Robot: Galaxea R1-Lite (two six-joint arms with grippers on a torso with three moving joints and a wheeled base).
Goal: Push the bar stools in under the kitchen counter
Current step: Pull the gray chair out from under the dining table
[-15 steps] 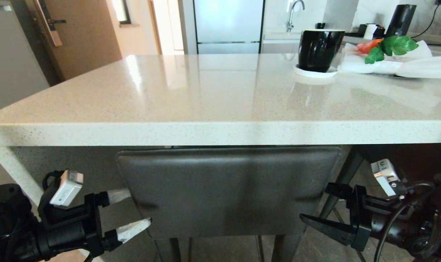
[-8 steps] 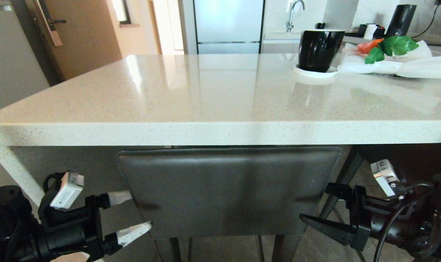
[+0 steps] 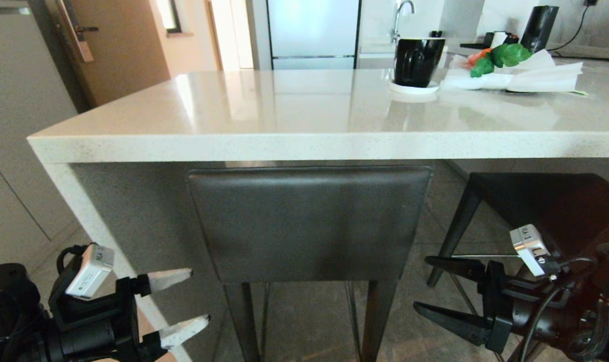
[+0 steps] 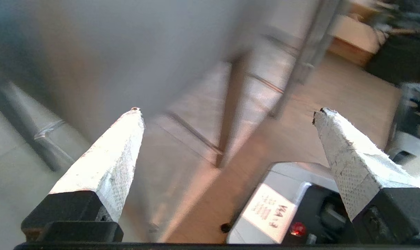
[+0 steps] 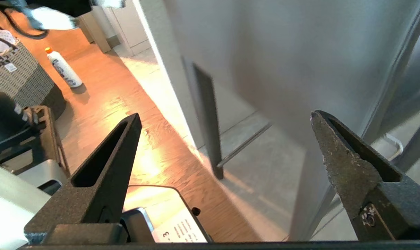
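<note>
- From the head camera I see the long white speckled stone table [image 3: 304, 115] with its thick front edge running across the view.
- The near bar stool, with a padded dark grey leather backrest [image 3: 309, 223] and thin black legs, stands centred before me; the top of its backrest sits just below the table edge, tucked under it.
- A second bar stool with a square dark seat [image 3: 545, 201] stands to the right, its seat below the slab; how far under I cannot tell.
- My left end effector [image 3: 183, 296], with white-wrapped fingers [image 4: 105, 163], hangs low at the left, pointing toward the near stool's left side; its fingers are spread wide, holding nothing, and its tips sit just beside the backrest's lower left corner, apart from it.
- My right end effector [image 3: 430, 286], with black fingers [image 5: 102, 177], hangs low at the right, between the two stools; its fingers are also spread wide and empty, with tips near the backrest's lower right corner and not touching.
- On the table's far right stand a glossy black mug [image 3: 417, 61] on a white coaster and green leaves on white paper [image 3: 505, 54].
</note>
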